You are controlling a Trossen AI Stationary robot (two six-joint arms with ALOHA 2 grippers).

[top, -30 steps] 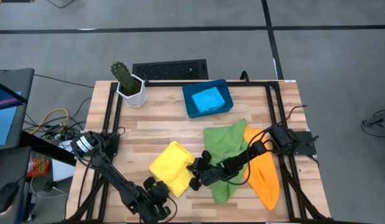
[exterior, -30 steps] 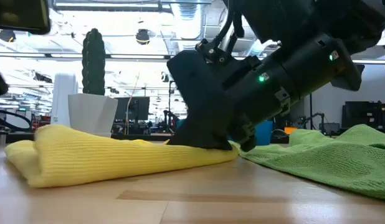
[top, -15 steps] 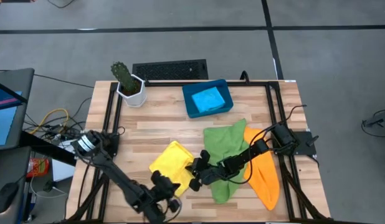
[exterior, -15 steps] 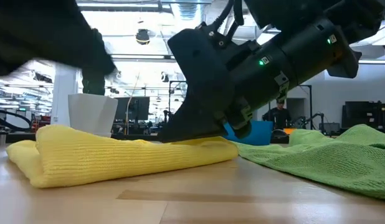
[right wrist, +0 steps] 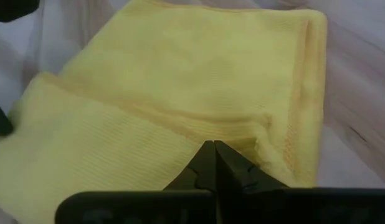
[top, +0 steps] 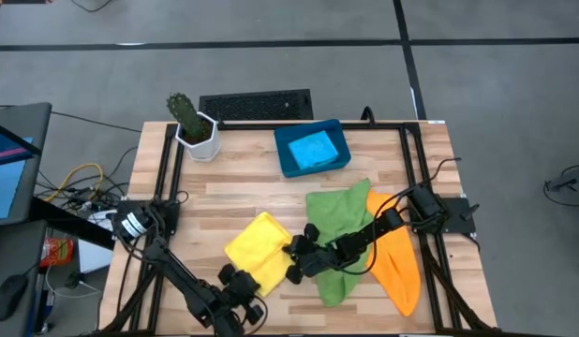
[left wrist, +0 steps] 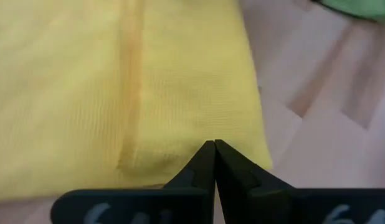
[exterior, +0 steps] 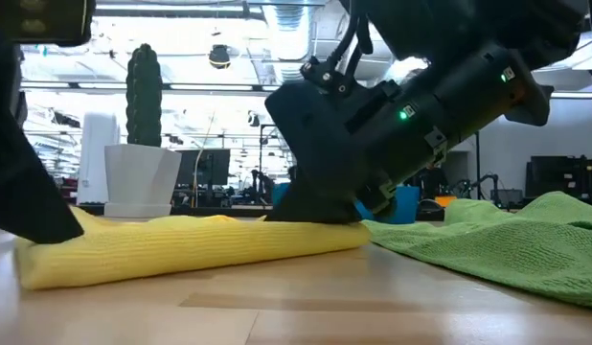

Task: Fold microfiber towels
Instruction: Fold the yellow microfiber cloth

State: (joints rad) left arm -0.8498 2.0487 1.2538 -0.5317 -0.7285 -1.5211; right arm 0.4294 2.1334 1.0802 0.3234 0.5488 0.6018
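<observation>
Left claw (top: pixel 241 285) returned onto yellow towel (top: pixel 257 246) | both claws closed, pressing

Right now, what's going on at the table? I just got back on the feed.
Both arms are working the yellow towel near the front middle of the table. The right gripper is shut and pressing on one edge of it, and the left gripper is shut at the opposite, front edge. The towel lies folded over, flattened on the wood. The green towel and orange towel lie crumpled to the right, not yet folded. The light blue towel sits folded in the dark-blue tray at the back.
</observation>
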